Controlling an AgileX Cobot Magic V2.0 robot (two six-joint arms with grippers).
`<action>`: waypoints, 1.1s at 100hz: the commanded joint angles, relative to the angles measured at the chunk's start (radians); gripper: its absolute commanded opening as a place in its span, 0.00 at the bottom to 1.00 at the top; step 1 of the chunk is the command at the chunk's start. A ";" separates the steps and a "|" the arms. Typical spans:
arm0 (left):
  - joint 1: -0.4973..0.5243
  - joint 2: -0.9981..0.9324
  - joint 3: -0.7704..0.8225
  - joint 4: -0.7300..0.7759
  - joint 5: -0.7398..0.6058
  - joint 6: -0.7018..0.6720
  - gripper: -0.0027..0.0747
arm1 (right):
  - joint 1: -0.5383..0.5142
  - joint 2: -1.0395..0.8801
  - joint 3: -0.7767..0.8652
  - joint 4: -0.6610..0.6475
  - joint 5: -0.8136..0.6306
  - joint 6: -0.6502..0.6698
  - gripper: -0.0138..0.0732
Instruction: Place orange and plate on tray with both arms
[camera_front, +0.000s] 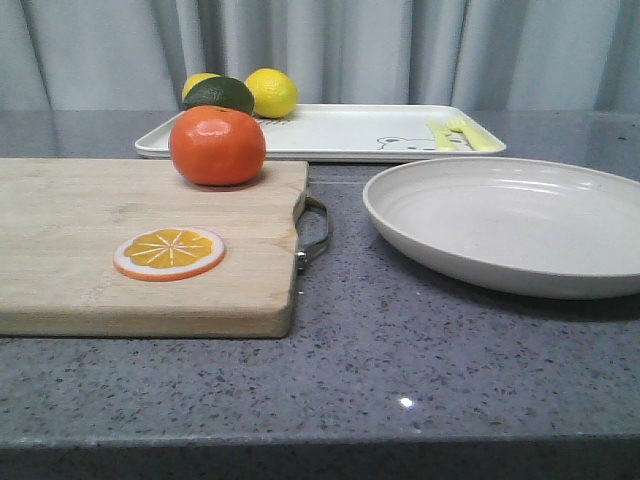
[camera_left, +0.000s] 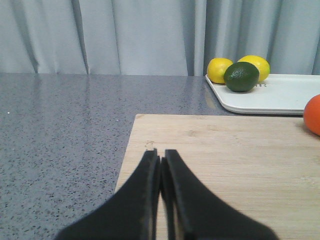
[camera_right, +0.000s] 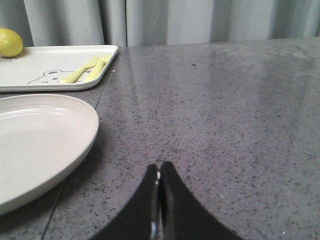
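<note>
The orange (camera_front: 217, 145) sits on the far part of a wooden cutting board (camera_front: 80, 260); its edge shows in the left wrist view (camera_left: 313, 114). The off-white plate (camera_front: 520, 225) lies on the counter at right, also in the right wrist view (camera_right: 35, 145). The white tray (camera_front: 340, 130) with the bear drawing lies at the back and shows in both wrist views (camera_left: 280, 95) (camera_right: 45, 67). My left gripper (camera_left: 160, 152) is shut and empty over the board's near left part. My right gripper (camera_right: 159, 166) is shut and empty over the counter right of the plate. Neither gripper shows in the front view.
Two yellow lemons (camera_front: 271, 92) and a dark green lime (camera_front: 219, 95) lie on the tray's left end. A flat orange slice (camera_front: 169, 252) lies on the board. The board's metal handle (camera_front: 314, 232) points toward the plate. A grey curtain hangs behind the speckled grey counter (camera_front: 400, 370).
</note>
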 joint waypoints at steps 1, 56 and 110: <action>0.003 -0.034 0.007 -0.003 -0.082 -0.003 0.01 | -0.004 -0.015 -0.023 -0.005 -0.076 -0.008 0.08; 0.003 -0.034 0.007 -0.003 -0.082 -0.003 0.01 | -0.004 -0.015 -0.023 -0.005 -0.076 -0.008 0.08; 0.003 -0.034 0.000 -0.008 -0.088 -0.003 0.01 | -0.004 -0.015 -0.024 -0.005 -0.133 -0.008 0.08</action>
